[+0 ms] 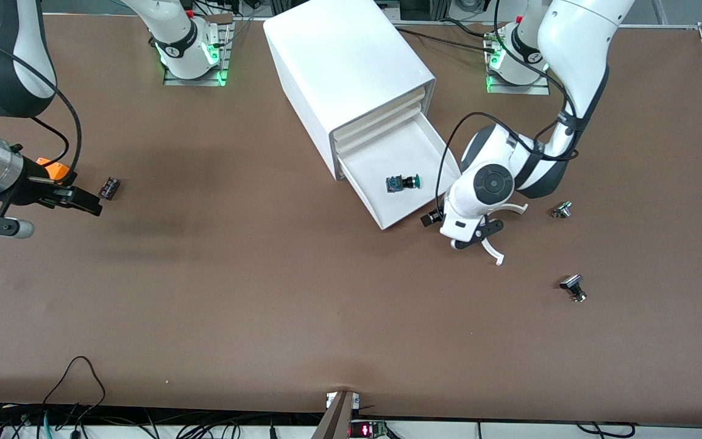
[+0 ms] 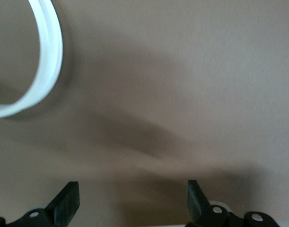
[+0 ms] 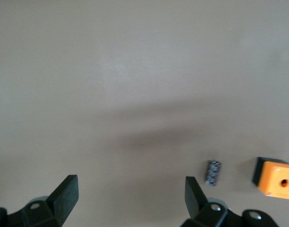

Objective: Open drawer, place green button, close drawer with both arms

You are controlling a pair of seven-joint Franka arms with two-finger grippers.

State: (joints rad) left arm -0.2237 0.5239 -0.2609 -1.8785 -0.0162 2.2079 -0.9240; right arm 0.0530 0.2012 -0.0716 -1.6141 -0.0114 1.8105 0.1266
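The drawer, lowest in the white cabinet, stands pulled out toward the front camera. The green-capped button lies on its side on the drawer's floor. My left gripper hovers low over the table beside the drawer's front corner, toward the left arm's end. Its fingers are open around bare table, and a white curved piece shows at the view's edge. My right gripper waits over the right arm's end of the table, open and empty.
An orange cube and a small black part lie by the right gripper, and both show in the right wrist view: the cube, the part. Two black-and-silver parts lie toward the left arm's end.
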